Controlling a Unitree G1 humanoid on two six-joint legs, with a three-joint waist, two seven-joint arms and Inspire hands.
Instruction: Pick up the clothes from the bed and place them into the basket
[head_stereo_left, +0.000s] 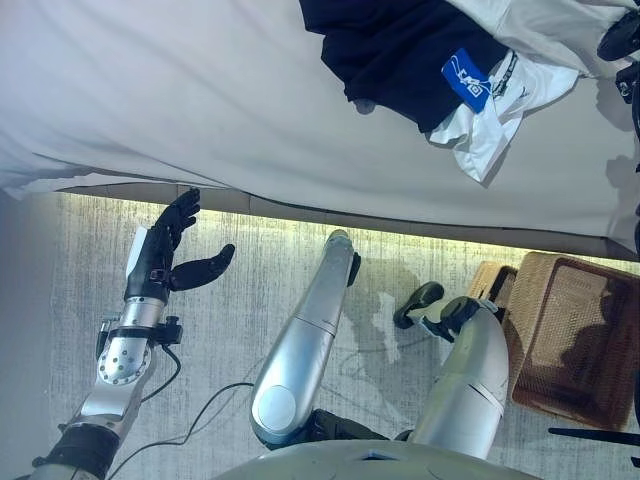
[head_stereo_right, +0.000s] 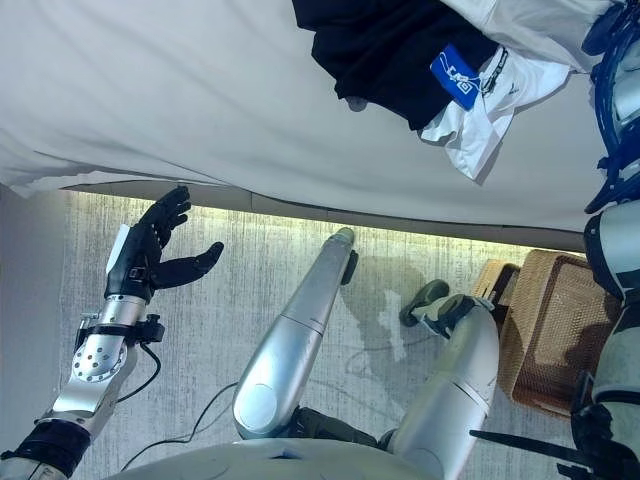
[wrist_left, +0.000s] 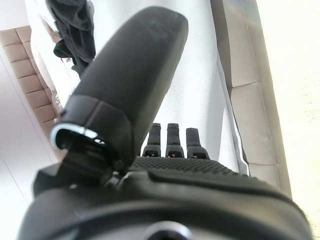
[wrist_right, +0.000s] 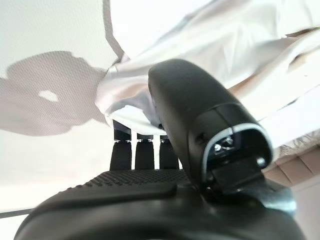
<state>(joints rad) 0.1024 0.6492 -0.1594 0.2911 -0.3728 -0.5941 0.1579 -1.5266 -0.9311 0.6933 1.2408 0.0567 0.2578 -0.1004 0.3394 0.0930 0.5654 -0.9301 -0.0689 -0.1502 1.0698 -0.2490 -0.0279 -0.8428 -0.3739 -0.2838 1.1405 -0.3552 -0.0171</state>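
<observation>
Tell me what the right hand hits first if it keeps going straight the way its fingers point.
Most likely the white garment: the right hand points its fingers at its crumpled edge on the bed, though depth is unclear.

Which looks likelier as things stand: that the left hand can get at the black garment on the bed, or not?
Probably not yet. The left hand hangs open off the bed's edge, while the black garment lies across the bed toward the robot's right.

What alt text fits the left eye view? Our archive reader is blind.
Clothes, dark and white, lie piled on the bed, untouched. The left hand hangs open over the floor beside the bed, and a wicker basket stands on the floor at the right.
</observation>
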